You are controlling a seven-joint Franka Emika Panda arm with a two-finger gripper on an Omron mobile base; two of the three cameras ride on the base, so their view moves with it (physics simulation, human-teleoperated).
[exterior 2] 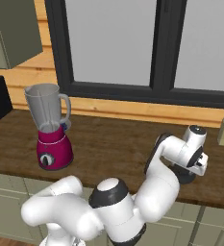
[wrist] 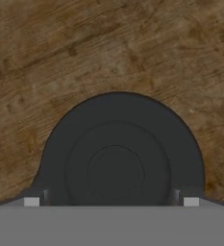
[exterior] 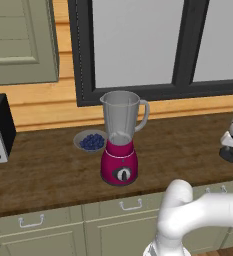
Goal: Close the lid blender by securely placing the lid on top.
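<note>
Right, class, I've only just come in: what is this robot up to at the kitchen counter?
The arm has reached down to the lid, which lies flat on the wooden counter, well right of the blender. The pincer is low over it, fingertips at either edge; whether it grips is unclear. The blender's jar is open, with a bowl of blueberries beside it.

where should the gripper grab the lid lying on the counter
Take the lid by its outer rim, coming straight down from above. It lies flat on the wooden counter, round face up, so opposite edges are free for a finger on each side. The gripper already hangs right over it with a fingertip at each side of the rim, jaws apart.
</note>
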